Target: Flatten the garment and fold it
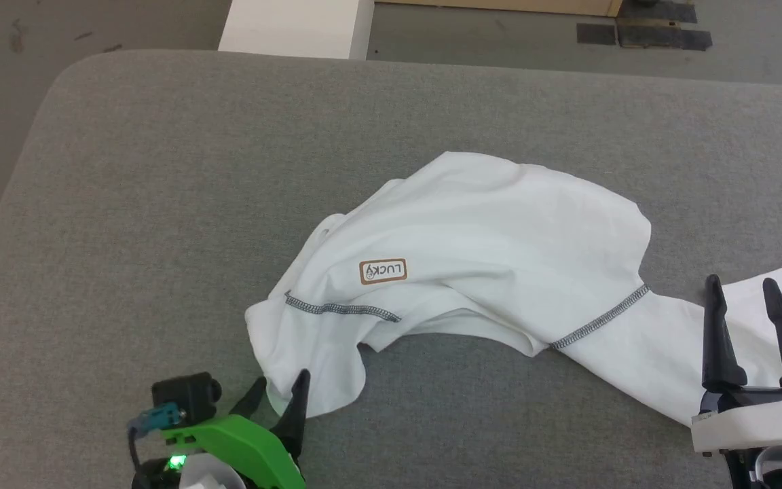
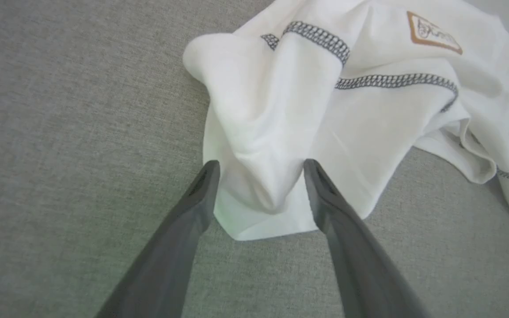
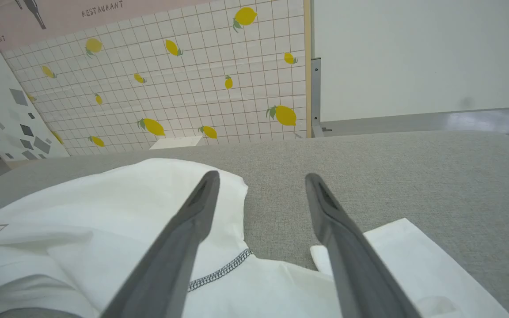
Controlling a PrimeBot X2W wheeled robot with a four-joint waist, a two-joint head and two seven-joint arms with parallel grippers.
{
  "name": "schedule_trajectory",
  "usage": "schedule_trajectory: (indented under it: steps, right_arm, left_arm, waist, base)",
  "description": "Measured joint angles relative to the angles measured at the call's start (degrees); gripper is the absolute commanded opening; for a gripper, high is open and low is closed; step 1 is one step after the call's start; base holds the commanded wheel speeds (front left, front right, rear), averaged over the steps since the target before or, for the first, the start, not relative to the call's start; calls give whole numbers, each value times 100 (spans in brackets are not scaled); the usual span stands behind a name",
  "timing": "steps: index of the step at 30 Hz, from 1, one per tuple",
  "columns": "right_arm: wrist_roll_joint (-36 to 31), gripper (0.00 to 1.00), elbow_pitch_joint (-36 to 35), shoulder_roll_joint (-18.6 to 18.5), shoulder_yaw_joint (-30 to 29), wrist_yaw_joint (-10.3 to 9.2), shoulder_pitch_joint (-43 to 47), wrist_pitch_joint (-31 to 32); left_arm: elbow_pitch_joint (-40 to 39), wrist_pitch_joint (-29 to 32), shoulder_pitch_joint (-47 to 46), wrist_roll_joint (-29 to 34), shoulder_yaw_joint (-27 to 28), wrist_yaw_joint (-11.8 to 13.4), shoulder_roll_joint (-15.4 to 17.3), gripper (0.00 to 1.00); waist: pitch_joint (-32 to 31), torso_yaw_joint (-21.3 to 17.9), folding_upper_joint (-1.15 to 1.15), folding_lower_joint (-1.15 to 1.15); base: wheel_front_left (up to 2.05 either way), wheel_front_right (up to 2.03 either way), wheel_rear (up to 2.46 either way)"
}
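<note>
Garment lies bunched and unflattened on the grey padded surface. Its long axis runs crosswise from one pair of jaws to the other. The left gripper has its 2 fingers spread, with a rumpled lobe of white cloth between and just ahead of them, not pinched. The right gripper is likewise spread wide, the sleeve lying beneath its jaws and off to their inner side. Each arm has 1 end within reach. I judge the left nearer a grasp, since cloth sits inside its jaws.
</note>
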Motion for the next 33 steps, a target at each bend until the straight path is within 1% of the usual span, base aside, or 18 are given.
schedule_trajectory:
  steps: [2,4,6,8,11,13,15,17,21,24,27,29,31,33]
  right_arm:
    - [-10,100,0,-1,-12,0,0,24]
    - [-13,100,-2,-1,-2,0,1,43]
    - [-20,100,-7,-1,4,0,15,52]
    - [-20,100,-18,-1,19,0,48,69]
    - [-20,100,-33,-1,45,0,55,76]
    - [-20,100,-54,-1,80,0,55,91]
    - [-24,100,-74,0,108,0,55,93]
    - [-44,100,-82,-1,134,0,53,110]
    - [-69,100,-101,-1,132,0,51,144]
    - [-86,100,-109,-1,126,0,47,164]
    - [-89,100,-114,0,91,0,42,179]
    - [-89,100,-120,-1,74,0,42,193]
    - [-89,100,-120,-2,58,0,42,193]
    - [-89,100,-119,0,45,0,41,193]
  left_arm:
    - [-48,-23,-15,-121,111,-52,-23,100]
    - [-231,-16,-47,-506,315,-169,-66,100]
    - [-446,169,-85,-798,416,-291,-45,100]
    - [-605,250,-197,-856,592,-311,132,100]
    - [-555,250,-562,-255,726,-157,677,100]
    - [-367,296,-825,-118,719,-114,801,100]
    - [-59,470,-1056,9,557,-171,845,100]
    - [353,680,-1305,29,385,-279,838,100]
    - [1060,1278,-1670,-94,87,-441,748,100]
    - [1505,1725,-1841,-233,-99,-506,699,100]
    - [1699,2152,-1996,-390,-199,-665,706,100]
    - [1735,2245,-2056,-422,-234,-765,721,0]
    - [1745,2013,-2065,-450,-240,-910,693,0]
    - [1756,1494,-2068,-270,-243,-951,649,0]
  waist:
    - [-35,26,0,0]
    - [-80,51,0,0]
    - [-121,64,0,0]
    - [-147,75,0,0]
    - [-135,73,0,0]
    - [-108,62,0,0]
    - [-68,43,0,0]
    - [-25,11,0,0]
    - [38,-76,0,0]
    - [77,-140,0,0]
    - [103,-199,0,0]
    - [108,-225,0,0]
    - [105,-232,0,0]
    - [92,-221,0,0]
  base:
    - [0,0,0]
    - [0,0,0]
    - [0,0,0]
    - [0,0,0]
    - [0,0,0]
    - [0,0,0]
    - [0,0,0]
    - [0,0,0]
    - [0,0,0]
    - [0,0,0]
    - [0,0,0]
    - [0,0,0]
    - [0,0,0]
    - [0,0,0]
